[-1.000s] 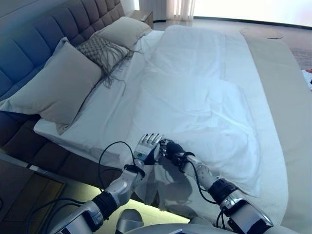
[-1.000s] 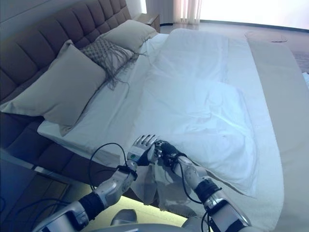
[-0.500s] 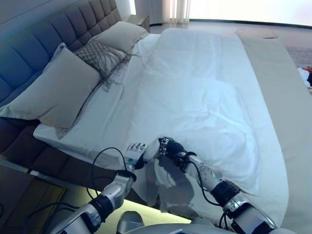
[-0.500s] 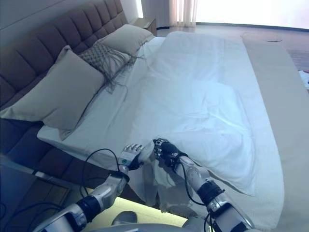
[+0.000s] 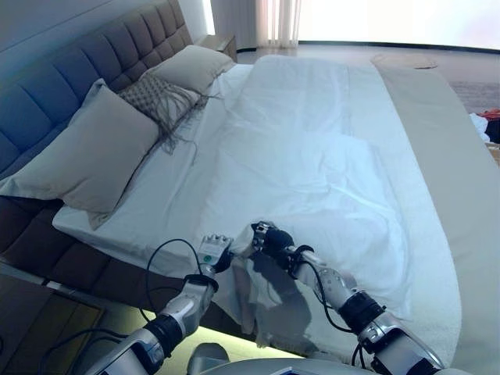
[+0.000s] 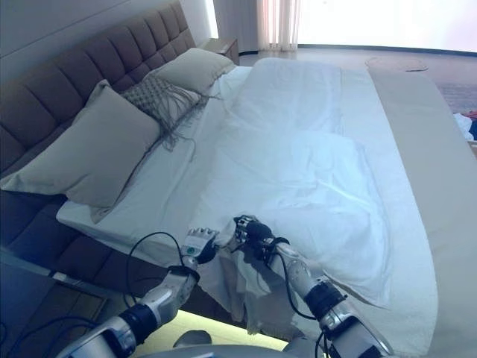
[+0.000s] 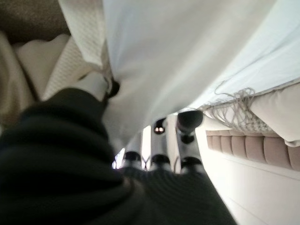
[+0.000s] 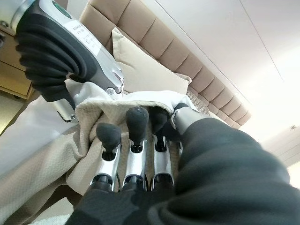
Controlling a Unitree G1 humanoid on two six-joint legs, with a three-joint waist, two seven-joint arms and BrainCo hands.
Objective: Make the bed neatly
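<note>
Both hands meet at the near edge of the bed (image 5: 94, 226), at the corner of the white duvet (image 5: 312, 180) that hangs over the side. Right hand (image 8: 136, 136) has fingers curled round the bunched hem. Left hand (image 5: 212, 251) grips the same corner. To do it well: lift together, pull toward the pillows (image 5: 86, 148), keep tension even. Only the wrist views show the pinch; only eye views show the wrinkles mid-bed.

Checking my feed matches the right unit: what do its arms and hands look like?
Two silver-grey jointed arms with black bands and thin black cables. Left hand has a light plate with a green dot; right hand a dark ribbed cover. Silver fingers, rounded dark tips.
</note>
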